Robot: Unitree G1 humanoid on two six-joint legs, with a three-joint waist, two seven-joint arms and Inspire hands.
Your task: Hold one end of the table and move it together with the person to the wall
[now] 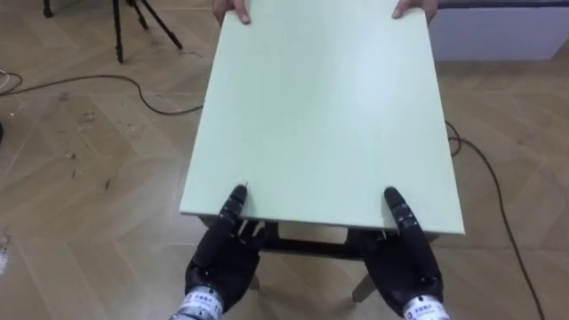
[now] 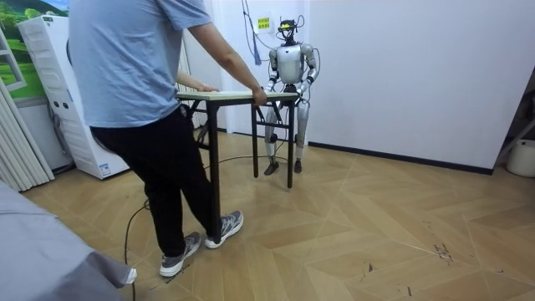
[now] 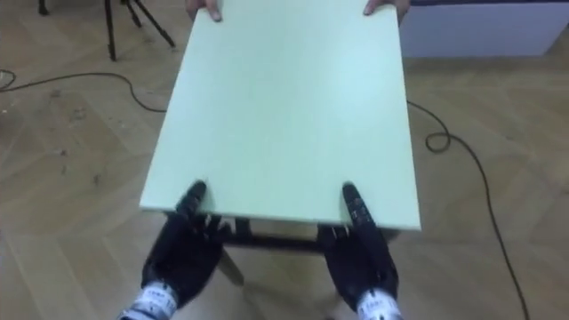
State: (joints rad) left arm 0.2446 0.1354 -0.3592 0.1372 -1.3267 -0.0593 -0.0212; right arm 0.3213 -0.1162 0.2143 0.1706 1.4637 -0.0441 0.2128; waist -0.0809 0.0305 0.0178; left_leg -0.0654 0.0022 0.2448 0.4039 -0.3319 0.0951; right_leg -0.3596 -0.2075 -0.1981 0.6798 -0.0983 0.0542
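Observation:
A pale green table (image 1: pixel 324 116) with dark legs stretches away from me. My left hand (image 1: pixel 222 262) grips its near edge at the left, thumb on top and fingers underneath. In the same way, my right hand (image 1: pixel 404 262) grips the near edge at the right. A person's hands (image 1: pixel 233 11) hold the far edge at both corners. In the room view the person (image 2: pixel 142 100) stands at one end of the table (image 2: pixel 230 95), and I stand upright at the other end, near a white wall.
A tripod (image 1: pixel 133 22) stands on the wooden floor at the far left, and a cable (image 1: pixel 116 84) runs beside it. Another cable (image 1: pixel 489 178) trails along the table's right side. A white appliance (image 2: pixel 71 100) stands at the room view's left.

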